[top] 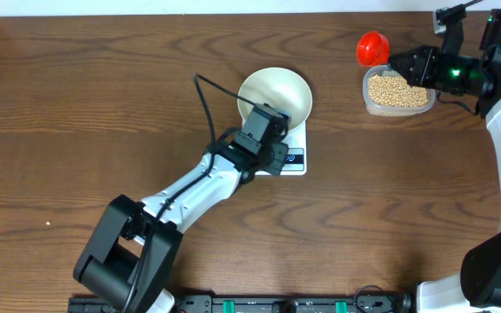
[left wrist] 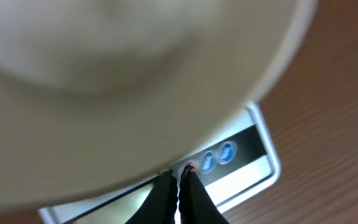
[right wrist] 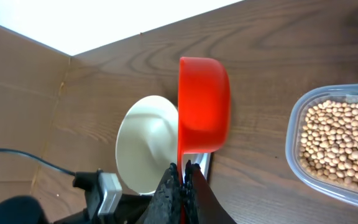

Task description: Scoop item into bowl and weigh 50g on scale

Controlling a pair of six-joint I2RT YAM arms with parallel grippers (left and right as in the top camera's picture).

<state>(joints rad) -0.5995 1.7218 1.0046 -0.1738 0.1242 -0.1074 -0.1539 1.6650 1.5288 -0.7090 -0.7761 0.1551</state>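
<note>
The scale (top: 296,159) lies near the middle of the table (top: 76,104). Its long axis runs about from 12 to 6 o'clock in the overhead view, a little turned, and the display strip is at the 6 o'clock end. The white bowl (top: 275,94) stands on the scale and covers most of it. It is round and plain, and no beans can be seen inside it.

The left arm (top: 190,187) reaches from the base at 7 o'clock up toward 1 o'clock, stretched low over the table. The left gripper (top: 278,155) points down at the display strip. In the left wrist view its jaws are almost together with nothing between them, and the tips are at the red button (left wrist: 189,167), beside two blue buttons (left wrist: 217,156). Whether they press the button, I cannot tell.

The right arm (top: 494,130) comes from the 3 o'clock side. The right gripper (top: 400,63) has its jaws closed on the handle of a red scoop (top: 373,48). The scoop lies along the line from 3 to 9 o'clock, with the cup toward 9 o'clock, at the 10 o'clock corner of the clear tub (top: 369,103). The beans (top: 397,89) fill the tub; they are small, round and tan. I cannot tell if the scoop carries any.
</note>
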